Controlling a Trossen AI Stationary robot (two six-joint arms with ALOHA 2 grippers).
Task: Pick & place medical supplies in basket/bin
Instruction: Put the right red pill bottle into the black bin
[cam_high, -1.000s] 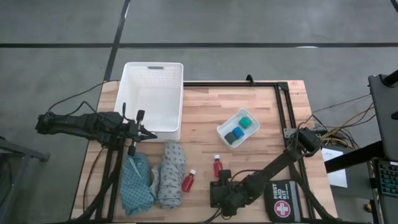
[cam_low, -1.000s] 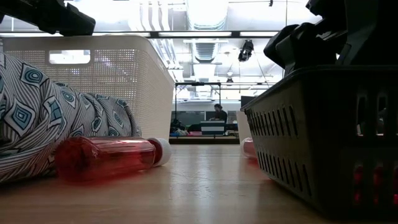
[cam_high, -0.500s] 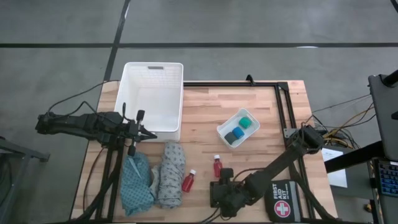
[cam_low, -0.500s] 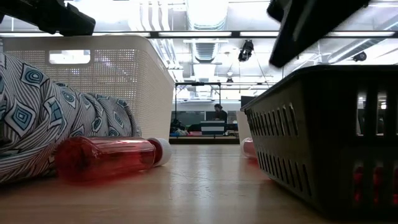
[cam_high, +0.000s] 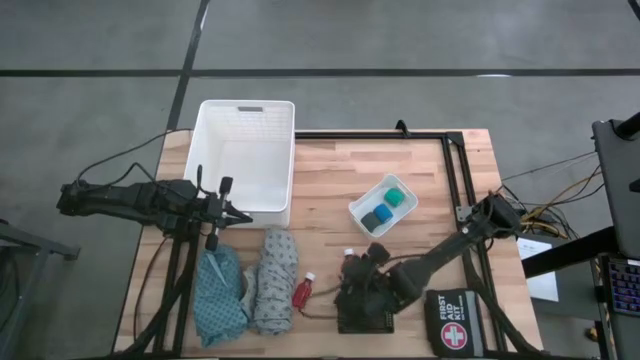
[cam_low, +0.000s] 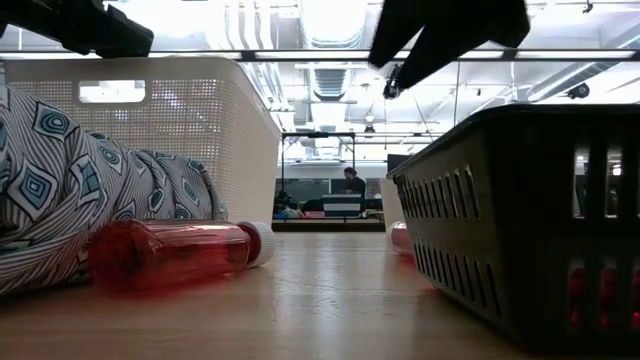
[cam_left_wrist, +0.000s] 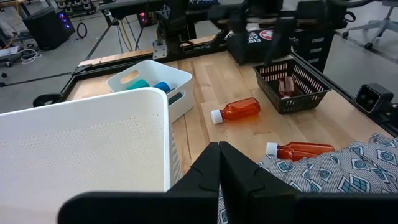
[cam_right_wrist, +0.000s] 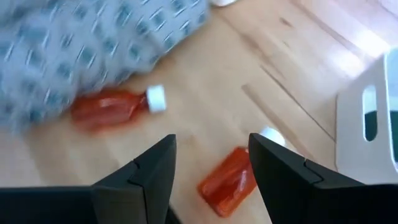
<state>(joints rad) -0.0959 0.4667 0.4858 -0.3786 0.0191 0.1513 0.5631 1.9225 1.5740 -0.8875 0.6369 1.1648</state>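
My right gripper (cam_high: 358, 272) (cam_right_wrist: 211, 163) hangs open and empty above a red bottle (cam_right_wrist: 231, 179) that lies on its side on the table. A second red bottle (cam_high: 301, 292) (cam_right_wrist: 115, 109) lies beside the grey patterned cloth (cam_high: 272, 278), and the teal cloth (cam_high: 220, 297) lies to that cloth's left. A third red bottle (cam_left_wrist: 286, 87) lies in a small dark basket (cam_high: 365, 318). The blue piece (cam_high: 377, 217) and the green piece (cam_high: 396, 198) sit in a small white tray (cam_high: 360, 212). The large white basket (cam_high: 282, 160) stands at the far left. Beside it my left gripper (cam_high: 215, 213) (cam_left_wrist: 221, 169) waits, shut on nothing.
A black first aid pouch (cam_high: 455, 322) lies at the near right corner. A black metal frame (cam_high: 455, 160) runs along the table's far and right edges. Bare wood lies in the middle of the table, between the white basket and the tray.
My right gripper has risen out of the small dark basket and gone toward the table's far edge, over the bottle beside it. It rolled about its own axis as it went. Its fingers kept the same gap.
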